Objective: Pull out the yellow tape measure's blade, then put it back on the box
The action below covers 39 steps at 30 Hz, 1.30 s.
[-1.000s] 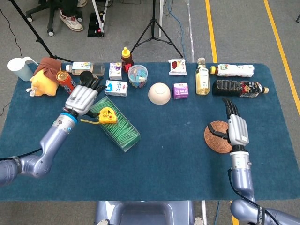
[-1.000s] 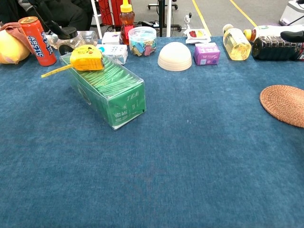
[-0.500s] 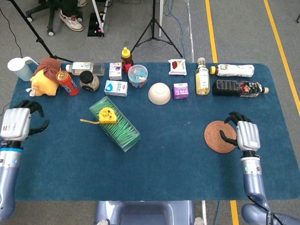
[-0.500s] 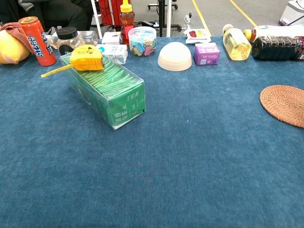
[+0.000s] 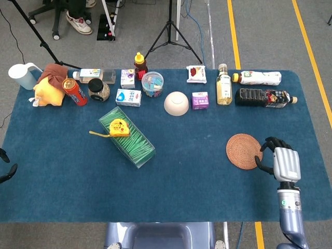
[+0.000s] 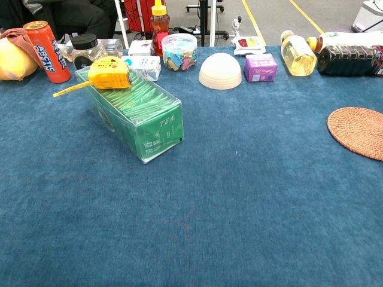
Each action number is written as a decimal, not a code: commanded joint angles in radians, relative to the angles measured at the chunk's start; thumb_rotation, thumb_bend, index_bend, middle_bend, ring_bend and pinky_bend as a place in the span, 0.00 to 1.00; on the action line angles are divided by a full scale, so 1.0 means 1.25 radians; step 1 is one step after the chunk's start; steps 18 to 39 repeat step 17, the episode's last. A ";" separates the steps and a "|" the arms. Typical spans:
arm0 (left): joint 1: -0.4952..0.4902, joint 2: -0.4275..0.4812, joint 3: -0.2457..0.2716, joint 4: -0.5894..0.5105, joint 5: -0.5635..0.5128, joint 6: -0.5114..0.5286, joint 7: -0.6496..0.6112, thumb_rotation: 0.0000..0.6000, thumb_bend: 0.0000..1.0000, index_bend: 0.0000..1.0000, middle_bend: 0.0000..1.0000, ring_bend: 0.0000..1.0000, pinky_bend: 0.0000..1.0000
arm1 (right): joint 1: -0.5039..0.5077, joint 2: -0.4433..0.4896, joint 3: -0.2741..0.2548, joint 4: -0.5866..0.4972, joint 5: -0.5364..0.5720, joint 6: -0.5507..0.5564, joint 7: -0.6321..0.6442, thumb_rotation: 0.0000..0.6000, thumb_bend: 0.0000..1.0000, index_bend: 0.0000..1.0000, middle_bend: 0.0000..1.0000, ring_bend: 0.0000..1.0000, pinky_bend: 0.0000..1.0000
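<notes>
The right hand [image 5: 285, 163] is sitting near the bench's [image 5: 197, 181] front right edge with fingers curled in on nothing, just beside the woven coaster [image 5: 244, 151]. Of the left hand [image 5: 4, 167] only dark fingertips are peeking in at the far left edge, so I can't tell its pose. Both have been backing off toward the edges, leaving loads of open blue cloth. The yellow tape measure [image 6: 110, 72] is resting on the green tea box [image 6: 139, 113], blade [image 6: 73, 89] sticking out left. Chest view isn't catching either hand.
</notes>
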 commanded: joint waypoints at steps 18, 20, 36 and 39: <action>0.059 0.010 -0.010 -0.045 0.111 -0.064 0.026 1.00 0.26 0.57 0.41 0.29 0.36 | -0.100 0.022 -0.034 -0.038 -0.068 0.099 0.027 0.84 0.35 0.50 0.32 0.28 0.32; 0.059 0.010 -0.010 -0.045 0.111 -0.064 0.026 1.00 0.26 0.57 0.41 0.29 0.36 | -0.100 0.022 -0.034 -0.038 -0.068 0.099 0.027 0.84 0.35 0.50 0.32 0.28 0.32; 0.059 0.010 -0.010 -0.045 0.111 -0.064 0.026 1.00 0.26 0.57 0.41 0.29 0.36 | -0.100 0.022 -0.034 -0.038 -0.068 0.099 0.027 0.84 0.35 0.50 0.32 0.28 0.32; 0.059 0.010 -0.010 -0.045 0.111 -0.064 0.026 1.00 0.26 0.57 0.41 0.29 0.36 | -0.100 0.022 -0.034 -0.038 -0.068 0.099 0.027 0.84 0.35 0.50 0.32 0.28 0.32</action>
